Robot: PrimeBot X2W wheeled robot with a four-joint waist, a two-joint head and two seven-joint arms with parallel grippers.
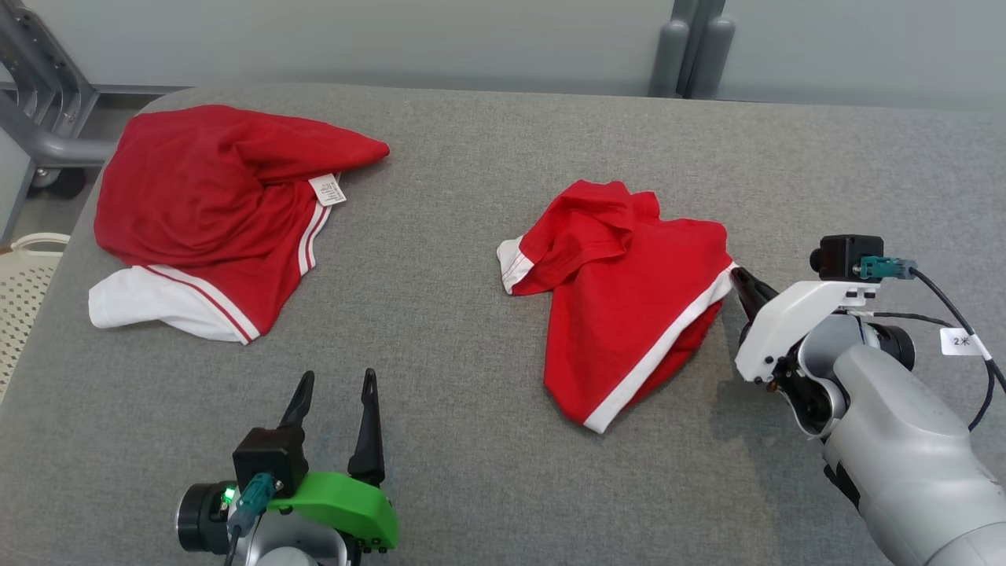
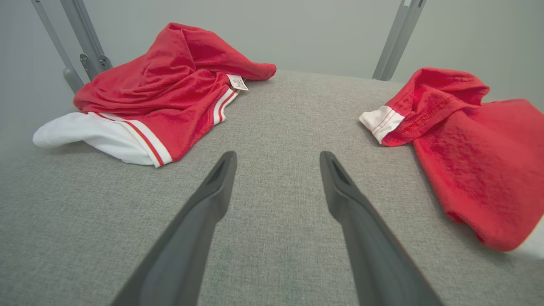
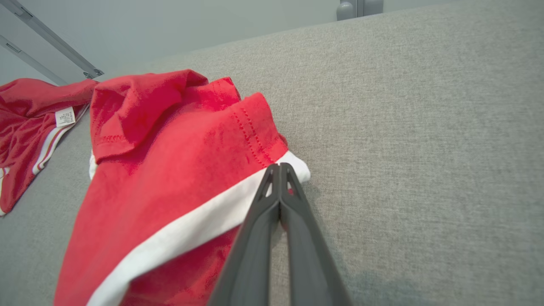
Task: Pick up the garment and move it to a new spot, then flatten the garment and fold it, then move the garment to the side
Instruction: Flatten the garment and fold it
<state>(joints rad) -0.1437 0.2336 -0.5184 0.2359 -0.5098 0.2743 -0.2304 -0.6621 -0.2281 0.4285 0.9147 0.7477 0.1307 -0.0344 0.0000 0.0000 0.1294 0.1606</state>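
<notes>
A crumpled red garment with a white hem band lies right of the table's middle; it also appears in the right wrist view and the left wrist view. My right gripper is shut, its tips pinching the right corner of that garment's white hem, low on the cloth. My left gripper stands open near the front edge, over bare table, well left of the garment, with nothing between its fingers.
A second red and white garment lies bunched at the far left of the grey padded table. A white basket and a metal frame stand off the left edge. Grey posts rise behind.
</notes>
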